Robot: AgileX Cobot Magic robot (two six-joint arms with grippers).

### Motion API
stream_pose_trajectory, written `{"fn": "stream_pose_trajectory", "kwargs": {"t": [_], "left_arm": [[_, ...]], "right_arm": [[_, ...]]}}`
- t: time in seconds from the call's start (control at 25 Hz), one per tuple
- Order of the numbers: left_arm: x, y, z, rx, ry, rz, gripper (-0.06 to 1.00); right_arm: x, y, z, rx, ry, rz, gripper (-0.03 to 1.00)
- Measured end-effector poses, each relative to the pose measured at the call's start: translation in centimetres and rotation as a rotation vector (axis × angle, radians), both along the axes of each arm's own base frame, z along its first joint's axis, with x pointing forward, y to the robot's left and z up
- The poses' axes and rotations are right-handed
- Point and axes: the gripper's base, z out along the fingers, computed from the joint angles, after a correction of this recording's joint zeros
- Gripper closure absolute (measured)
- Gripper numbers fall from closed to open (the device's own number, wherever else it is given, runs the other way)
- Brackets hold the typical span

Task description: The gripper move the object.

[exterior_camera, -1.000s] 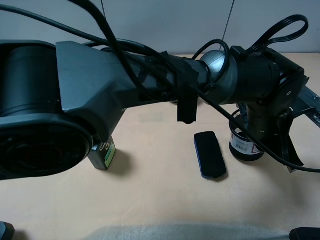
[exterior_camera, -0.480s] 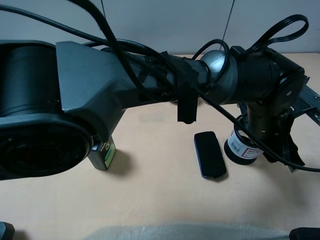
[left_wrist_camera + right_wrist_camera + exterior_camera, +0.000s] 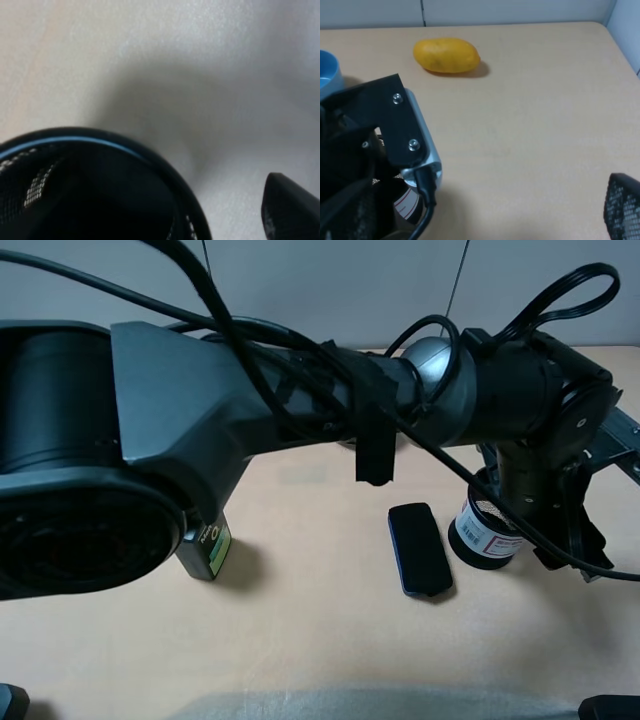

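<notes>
Nearest, the flat black phone lies on the surface. At its 3 o'clock stands the pen cup. The left end effector hangs at the cup's 3 o'clock, fingers wide and off the rim, so the cup seems to rest by itself.

Left arm: you have it stretched across from the left, well past the middle, forearm roughly level.
Left wrist: bent sharply, so the hand points downward.
Left gripper: jaws parted; one dark finger shows in its own wrist view, standing free.
Right gripper: both textured fingertips show at the frame edges; its jaws are parted.
</notes>
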Motion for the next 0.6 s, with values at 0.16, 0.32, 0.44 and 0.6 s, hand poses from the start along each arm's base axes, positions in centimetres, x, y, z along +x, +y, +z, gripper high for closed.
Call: {"fn": "stream_pose_trajectory", "kwargs": {"t": [0.16, 0.32, 0.44, 0.6], "left_arm": [[0.0, -0.1, 1.1, 0.012, 0.006, -0.004, 0.18], [0.1, 0.0, 2.5, 0.044, -0.006, -0.013, 0.18], [0.1, 0.3, 3.5, 0.079, 0.001, -0.017, 0.18], [0.1, 0.7, 4.9, 0.131, 0.003, -0.02, 0.16]], "right_arm": [[0.0, 0.0, 0.0, 0.0, 0.0, 0.0, 0.27], [0.0, 0.0, 0.0, 0.0, -0.001, 0.0, 0.27], [0.0, 0.0, 0.0, 0.0, -0.001, 0.0, 0.27], [0.0, 0.0, 0.0, 0.0, -0.001, 0.0, 0.27]]}}
